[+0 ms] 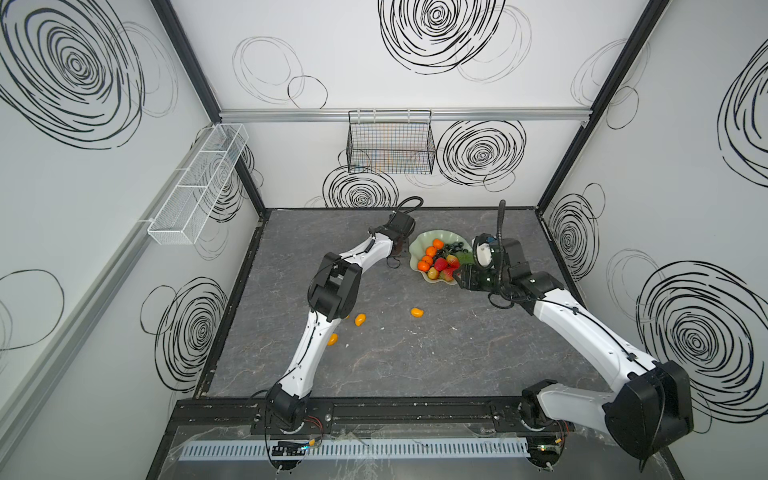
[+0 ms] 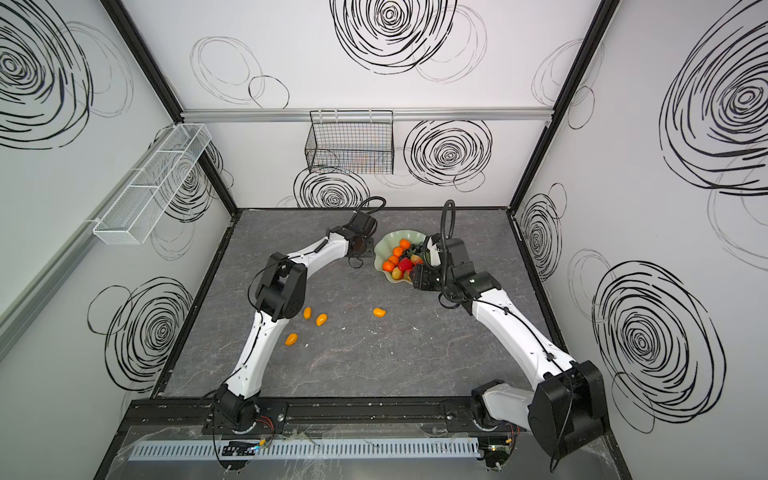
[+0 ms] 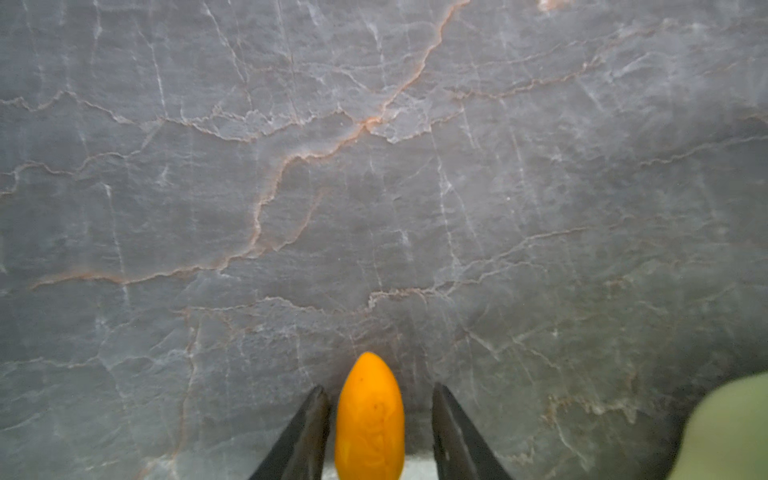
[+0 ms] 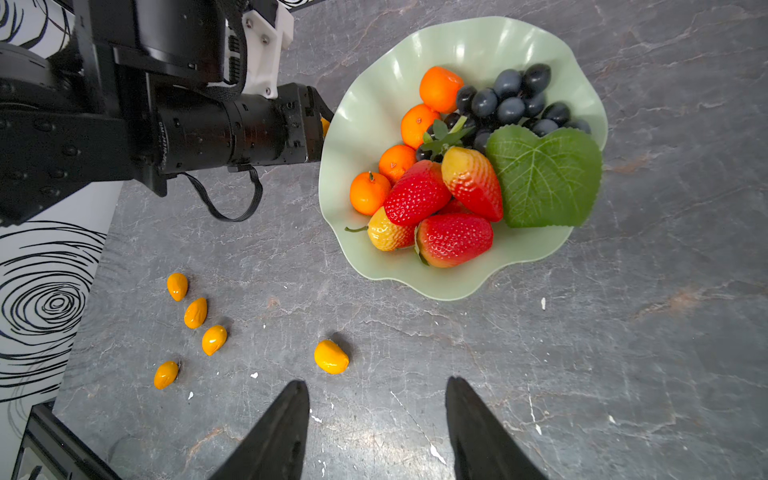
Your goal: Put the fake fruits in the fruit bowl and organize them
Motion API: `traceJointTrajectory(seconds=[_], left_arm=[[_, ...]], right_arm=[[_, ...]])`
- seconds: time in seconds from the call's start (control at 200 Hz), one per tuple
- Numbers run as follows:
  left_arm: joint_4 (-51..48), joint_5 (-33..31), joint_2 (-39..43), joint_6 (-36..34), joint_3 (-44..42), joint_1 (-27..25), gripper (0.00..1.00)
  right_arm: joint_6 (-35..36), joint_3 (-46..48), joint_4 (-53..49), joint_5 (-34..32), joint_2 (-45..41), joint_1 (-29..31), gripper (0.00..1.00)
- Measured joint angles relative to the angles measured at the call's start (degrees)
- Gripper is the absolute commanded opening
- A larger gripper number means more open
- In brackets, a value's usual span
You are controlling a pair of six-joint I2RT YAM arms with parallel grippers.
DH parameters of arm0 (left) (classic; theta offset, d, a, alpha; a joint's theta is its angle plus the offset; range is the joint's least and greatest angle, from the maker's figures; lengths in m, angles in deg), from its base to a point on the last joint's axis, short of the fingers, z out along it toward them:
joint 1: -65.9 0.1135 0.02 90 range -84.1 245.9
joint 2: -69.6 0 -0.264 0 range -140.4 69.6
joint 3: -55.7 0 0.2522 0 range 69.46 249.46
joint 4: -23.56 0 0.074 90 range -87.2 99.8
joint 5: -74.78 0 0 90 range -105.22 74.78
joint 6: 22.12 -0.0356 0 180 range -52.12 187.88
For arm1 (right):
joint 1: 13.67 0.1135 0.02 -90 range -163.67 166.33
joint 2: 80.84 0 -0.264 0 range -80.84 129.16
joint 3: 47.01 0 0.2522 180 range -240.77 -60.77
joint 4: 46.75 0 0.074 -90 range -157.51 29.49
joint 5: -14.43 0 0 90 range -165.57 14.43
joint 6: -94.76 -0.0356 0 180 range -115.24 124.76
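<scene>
The pale green fruit bowl (image 1: pixel 419 243) (image 4: pixel 457 41) stands at the table's back centre. It holds tangerines (image 4: pixel 439 88), strawberries (image 4: pixel 417 193) and a dark grape bunch (image 4: pixel 511 99) with a green leaf (image 4: pixel 544 176). My left gripper (image 3: pixel 378 387) hangs just left of the bowl's rim (image 3: pixel 727 428), shut on an oval kumquat (image 3: pixel 370 419) that sticks out past the fingertips. My right gripper (image 4: pixel 377 380) is open and empty above the table by the bowl's near right side (image 1: pixel 459 276). Several kumquats lie loose on the table: one in the middle (image 1: pixel 417 312) (image 4: pixel 331 356), the others (image 2: pixel 321 319) (image 4: pixel 195 312) by the left arm.
A black wire basket (image 1: pixel 390 143) hangs on the back wall and a white mesh basket (image 1: pixel 199 183) on the left wall. The left arm's elbow (image 1: pixel 334 291) hangs over the loose kumquats. White crumbs (image 4: pixel 543 303) dot the grey stone tabletop.
</scene>
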Motion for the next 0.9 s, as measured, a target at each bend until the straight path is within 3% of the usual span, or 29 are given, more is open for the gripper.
traceJointTrajectory(seconds=[0.605,0.9], left_arm=[[0.3,0.0,0.1,-0.6,-0.4,0.2,0.29],[2.4,-0.4,7.0,-0.6,-10.8,0.2,0.27]], right_arm=[[0.0,0.0,0.0,0.0,0.0,0.0,0.57],[-0.2,0.0,0.0,0.0,-0.3,0.0,0.57]])
